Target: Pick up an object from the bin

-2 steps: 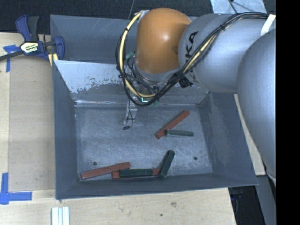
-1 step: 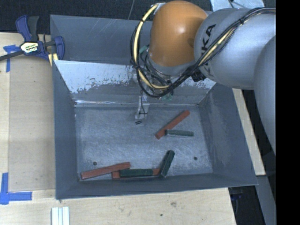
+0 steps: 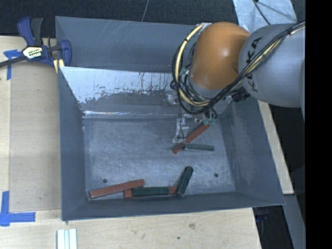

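Low in bin [image 3: 72, 139], right of centre, hand [image 3: 181, 133] is seen beside tilted red-brown stick [image 3: 194, 136] touching dark green stick [image 3: 201, 148]; opening cannot be told. Along front wall, well apart, row of sticks [image 3: 150, 191] is noted

We have one camera, and with it we look down on the grey metal bin [image 3: 70, 139] from above, tilted somewhat to one side. The far wall, at the top of the frame, shows its inner face broadly, while the near wall at the bottom is foreshortened. We sit near enough that the bin takes up most of the frame. The arm [image 3: 275, 66], with its orange cover [image 3: 220, 53], enters from the upper right.
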Action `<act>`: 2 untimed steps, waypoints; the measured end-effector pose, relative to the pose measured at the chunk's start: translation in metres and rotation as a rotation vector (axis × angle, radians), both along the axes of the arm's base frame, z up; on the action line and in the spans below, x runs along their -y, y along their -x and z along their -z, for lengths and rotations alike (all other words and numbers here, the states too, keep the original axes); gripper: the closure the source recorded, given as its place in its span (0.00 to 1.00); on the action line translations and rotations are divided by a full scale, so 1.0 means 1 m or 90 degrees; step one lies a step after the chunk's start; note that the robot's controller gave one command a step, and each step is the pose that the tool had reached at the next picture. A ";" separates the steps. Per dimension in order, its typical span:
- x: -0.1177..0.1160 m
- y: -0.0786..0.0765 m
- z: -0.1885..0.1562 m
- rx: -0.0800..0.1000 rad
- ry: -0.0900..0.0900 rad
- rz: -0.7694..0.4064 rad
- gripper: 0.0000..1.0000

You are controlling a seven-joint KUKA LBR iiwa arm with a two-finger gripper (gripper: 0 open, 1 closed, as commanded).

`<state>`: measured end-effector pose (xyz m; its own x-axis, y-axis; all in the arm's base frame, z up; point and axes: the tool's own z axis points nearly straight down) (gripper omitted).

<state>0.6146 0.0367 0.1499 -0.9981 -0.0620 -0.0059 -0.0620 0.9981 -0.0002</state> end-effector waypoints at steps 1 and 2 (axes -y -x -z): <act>0.064 0.016 0.033 -0.001 0.000 -0.041 0.00; 0.099 0.038 0.057 -0.002 0.000 -0.185 1.00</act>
<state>0.5762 -0.0622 0.0932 -0.9387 -0.3447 -0.0026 -0.3447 0.9387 -0.0002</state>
